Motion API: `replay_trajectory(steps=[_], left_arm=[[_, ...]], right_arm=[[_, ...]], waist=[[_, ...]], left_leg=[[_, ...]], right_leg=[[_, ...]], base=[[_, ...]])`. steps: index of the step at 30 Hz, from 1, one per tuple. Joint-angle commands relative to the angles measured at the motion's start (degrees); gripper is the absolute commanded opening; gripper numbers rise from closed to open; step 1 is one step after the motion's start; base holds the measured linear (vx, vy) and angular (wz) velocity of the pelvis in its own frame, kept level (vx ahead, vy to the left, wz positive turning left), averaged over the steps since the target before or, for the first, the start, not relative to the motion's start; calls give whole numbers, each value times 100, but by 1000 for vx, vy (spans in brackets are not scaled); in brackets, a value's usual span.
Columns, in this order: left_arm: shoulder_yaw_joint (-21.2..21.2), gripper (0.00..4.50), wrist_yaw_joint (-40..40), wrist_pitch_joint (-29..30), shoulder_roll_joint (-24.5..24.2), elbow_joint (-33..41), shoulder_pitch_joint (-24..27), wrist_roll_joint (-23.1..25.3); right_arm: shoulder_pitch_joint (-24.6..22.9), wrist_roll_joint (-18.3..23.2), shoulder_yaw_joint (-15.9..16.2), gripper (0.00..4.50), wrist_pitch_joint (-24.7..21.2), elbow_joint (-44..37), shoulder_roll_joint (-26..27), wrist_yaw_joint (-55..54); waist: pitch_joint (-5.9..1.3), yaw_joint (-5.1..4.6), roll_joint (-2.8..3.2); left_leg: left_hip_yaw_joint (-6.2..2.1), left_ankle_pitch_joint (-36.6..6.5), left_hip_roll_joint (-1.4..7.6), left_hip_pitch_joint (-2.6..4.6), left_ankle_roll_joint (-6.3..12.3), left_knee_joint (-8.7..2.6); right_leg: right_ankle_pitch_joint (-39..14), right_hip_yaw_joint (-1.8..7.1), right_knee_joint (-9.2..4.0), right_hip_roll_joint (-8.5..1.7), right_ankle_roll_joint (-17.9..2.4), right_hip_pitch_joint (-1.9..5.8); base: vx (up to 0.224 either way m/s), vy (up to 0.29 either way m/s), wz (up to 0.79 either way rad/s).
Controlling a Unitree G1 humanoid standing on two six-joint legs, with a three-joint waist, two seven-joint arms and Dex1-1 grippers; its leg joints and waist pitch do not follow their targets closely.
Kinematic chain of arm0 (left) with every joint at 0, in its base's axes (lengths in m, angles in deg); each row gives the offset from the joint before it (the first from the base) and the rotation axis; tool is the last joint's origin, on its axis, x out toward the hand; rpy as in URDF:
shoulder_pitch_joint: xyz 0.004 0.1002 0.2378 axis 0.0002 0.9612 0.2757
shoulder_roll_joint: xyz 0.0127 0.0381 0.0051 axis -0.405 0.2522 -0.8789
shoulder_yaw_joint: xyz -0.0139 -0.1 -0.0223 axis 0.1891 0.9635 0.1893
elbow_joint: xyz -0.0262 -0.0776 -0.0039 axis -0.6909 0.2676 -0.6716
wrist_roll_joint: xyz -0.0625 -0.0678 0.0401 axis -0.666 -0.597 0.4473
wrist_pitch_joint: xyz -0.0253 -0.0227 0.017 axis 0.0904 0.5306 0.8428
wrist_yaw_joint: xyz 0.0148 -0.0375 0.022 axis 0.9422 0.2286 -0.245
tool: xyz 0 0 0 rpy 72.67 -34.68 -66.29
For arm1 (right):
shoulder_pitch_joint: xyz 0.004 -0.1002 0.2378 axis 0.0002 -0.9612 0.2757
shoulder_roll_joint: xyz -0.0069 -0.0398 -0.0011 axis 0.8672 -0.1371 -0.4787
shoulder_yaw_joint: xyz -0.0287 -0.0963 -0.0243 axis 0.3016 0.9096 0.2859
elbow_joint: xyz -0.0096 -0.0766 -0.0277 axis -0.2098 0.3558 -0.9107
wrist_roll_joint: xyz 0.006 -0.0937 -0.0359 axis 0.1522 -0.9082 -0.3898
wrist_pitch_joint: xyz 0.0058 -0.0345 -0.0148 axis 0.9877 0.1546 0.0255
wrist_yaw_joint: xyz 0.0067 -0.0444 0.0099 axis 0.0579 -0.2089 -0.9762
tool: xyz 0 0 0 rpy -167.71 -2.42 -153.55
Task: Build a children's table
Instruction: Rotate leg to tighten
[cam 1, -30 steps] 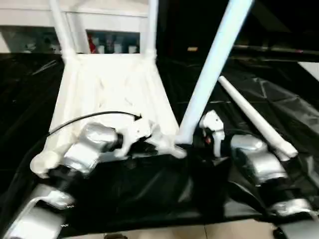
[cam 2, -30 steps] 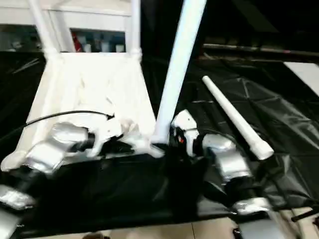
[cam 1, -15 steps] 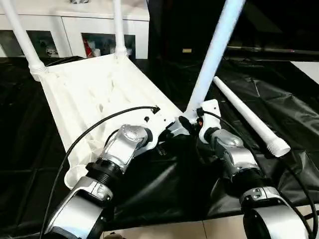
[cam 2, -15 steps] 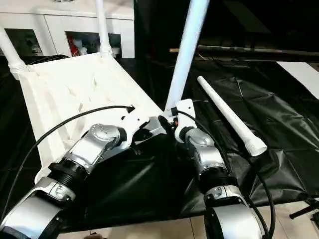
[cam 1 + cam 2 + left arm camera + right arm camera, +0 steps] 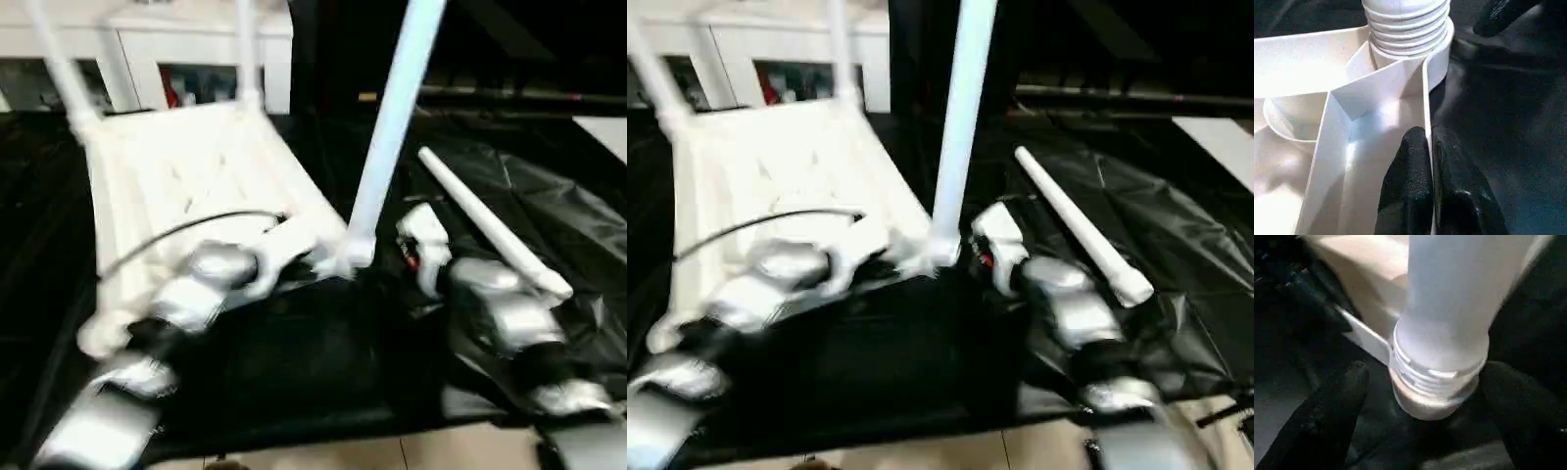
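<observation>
Children's table [image 5: 186, 186] lies upside down on the black-covered tabletop [image 5: 588, 206], filling the left half of the head views, its ribbed underside facing up. Two white legs stand in the far corner sockets at the upper left of the frame, one [image 5: 54, 59] at the far left and one [image 5: 245, 49] nearer the middle. A third leg [image 5: 392, 127] rises from the near right corner socket and leans a little toward the upper right. The fourth leg [image 5: 490, 225] lies loose on the black cover to the right, well apart from the frame, running from centre to lower right.

The left hand [image 5: 1432, 191] has its two black fingers pressed together on the thin raised rim of the frame, just beside the socket where the third leg's threaded end [image 5: 1405, 24] sits. The right hand [image 5: 1425, 416] is spread wide, one finger [image 5: 1327, 416] on each side of the leg's ribbed base [image 5: 1437, 377], neither finger touching it.

A white cabinet [image 5: 196, 59] with glass doors stands behind, at the top left. A black cable [image 5: 186, 230] arcs over the left forearm.
</observation>
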Motion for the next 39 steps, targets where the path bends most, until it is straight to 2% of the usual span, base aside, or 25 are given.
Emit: replay_trajectory(steps=[1, 2, 6, 7, 10, 12, 18, 25, 28, 31, 33, 34, 35, 36, 37, 38, 39], left_arm=[[-190, 0, 512, -30, 35, 358, 104, -309], [-186, 0, 664, 39, 6, 458, 139, -393], [-142, 0, 658, -46, 6, 448, 143, -366], [-132, 0, 670, -66, -3, 422, 140, -345], [-131, 0, 683, -95, -40, 387, 141, -293], [-124, 0, 706, -73, -63, 413, 155, -285], [-90, 0, 718, -43, -69, 431, 160, -277], [-73, 0, 664, -12, -57, 394, 167, -260], [77, 0, -313, 109, 201, -7, -7, 37], [261, 0, -1207, 388, 531, -399, -221, 173], [381, 0, -1689, 653, 785, -574, -344, 176], [444, 0, -1900, 771, 915, -639, -397, 158], [505, 0, -2100, 879, 1044, -692, -447, 136], [530, 0, -2381, 1017, 1271, -767, -525, 138], [522, 0, -2435, 1031, 1316, -779, -538, 150], [480, 0, -2637, 1063, 1499, -836, -592, 200], [446, 0, -2721, 1065, 1593, -874, -619, 241]], right_arm=[[7, 20, 108, 393, 30, -224, -61, 229], [14, 18, 124, 393, 34, -258, -73, 284], [35, 5, 202, 393, -23, -256, -49, 438], [31, 6, 221, 378, -30, -258, -43, 466], [24, -42, 268, 368, 15, -230, -20, 471], [11, -66, 285, 340, 24, -219, -2, 478], [-1, -78, 281, 289, 20, -211, 6, 483], [-48, -75, 243, 275, -27, -128, 40, 384], [32, -93, -41, 274, -223, 325, 316, -438], [144, -223, -213, 274, -279, 748, 647, -1432], [251, -208, -389, 274, -396, 981, 950, -2147], [310, -171, -487, 274, -480, 1078, 1099, -2467], [367, -153, -557, 274, -513, 1164, 1225, -2747], [484, -143, -667, 274, -533, 1345, 1465, -3278], [512, -140, -689, 274, -531, 1390, 1514, -3386], [633, -135, -773, 274, -492, 1588, 1703, -3830], [710, -146, -793, 274, -452, 1708, 1789, -3970]], waist=[[-372, 28, 21], [-367, 34, 18], [-364, 105, 24], [-365, 111, 14], [-365, 109, 5], [-365, 108, 3], [-370, 104, 2], [-375, 105, -2], [-360, 89, 11], [-339, 74, 2], [-313, 63, 4], [-313, 47, 1], [-323, 33, 7], [-336, 21, 2], [-339, 20, 12], [-351, 1, 21], [-367, 3, 24]], left_leg=[[-24, -696, 201, 75, 349, -382], [-24, -680, 205, 62, 334, -387], [-3, -668, 206, 94, 310, -388], [-8, -691, 199, 73, 276, -395], [-12, -720, 192, 65, 240, -396], [-13, -702, 189, 60, 228, -396], [-10, -642, 188, 64, 244, -389], [-9, -612, 186, 61, 256, -383], [-11, -680, 190, 63, 212, -397], [-10, -1033, 182, 106, 8, -419], [-30, -1291, 175, 112, -142, -448], [-29, -1330, 176, 111, -165, -449], [-45, -1350, 183, 109, -200, -457], [-45, -1233, 177, 87, -196, -457], [-46, -1200, 182, 96, -194, -457], [-43, -1096, 178, 75, -178, -450], [-42, -1002, 174, 82, -147, -443]], right_leg=[[-82, 336, -415, -389, -1414, 278], [-61, 337, -402, -384, -1430, 282], [-30, 342, -407, -377, -1429, 261], [-69, 339, -404, -383, -1392, 282], [-179, 341, -415, -390, -1324, 287], [-214, 342, -419, -391, -1285, 288], [-86, 340, -405, -381, -1310, 284], [-74, 339, -399, -379, -1311, 289], [-184, 341, -414, -382, -1316, 276], [-935, 345, -504, -399, -1179, 252], [-1575, 341, -575, -413, -994, 226], [-1691, 346, -580, -420, -959, 220], [-1755, 347, -584, -426, -914, 220], [-1636, 348, -578, -421, -891, 229], [-1527, 347, -569, -415, -907, 217], [-1250, 352, -541, -407, -951, 226], [-1028, 339, -528, -398, -977, 235]], base=[[0, 0, 0], [0, 0, 0], [0, 0, 0], [0, 0, 0], [0, 0, 0], [0, 0, 0], [0, 0, 0], [0, 0, 0], [0, 0, 0], [0, 0, 0], [0, 0, 0], [0, 0, 0], [0, 0, 0], [0, 0, 0], [0, 0, 0], [0, 0, 0], [0, 0, 0]])
